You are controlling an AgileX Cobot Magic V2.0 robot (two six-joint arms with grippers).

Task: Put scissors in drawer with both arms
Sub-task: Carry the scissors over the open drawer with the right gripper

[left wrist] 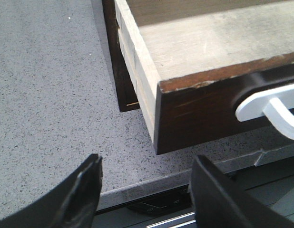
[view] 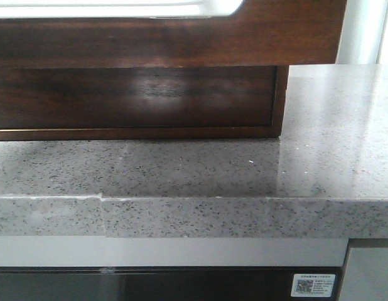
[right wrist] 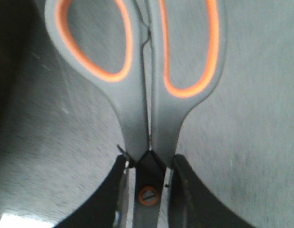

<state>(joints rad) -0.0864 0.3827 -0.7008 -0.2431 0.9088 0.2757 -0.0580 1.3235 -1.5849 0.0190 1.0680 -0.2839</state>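
The drawer (view: 275, 37), dark reddish-brown wood with a long white handle on its front, is pulled out over the counter at the top of the front view. Neither gripper shows there. In the left wrist view the drawer's corner (left wrist: 194, 109) and its bare pale inside (left wrist: 209, 42) show. My left gripper (left wrist: 147, 183) is open and empty, over the counter edge just in front of that corner. My right gripper (right wrist: 148, 190) is shut on the scissors (right wrist: 132, 118), grey handles lined with orange, gripped by the pivot above grey stone.
The grey speckled stone counter (view: 244, 169) has its front edge (view: 181, 216) near me. A dark wood cabinet body (view: 137, 94) sits under the pulled-out drawer. A white handle-like part (left wrist: 275, 102) shows in the drawer front. A dark appliance front (view: 181, 285) lies below the counter.
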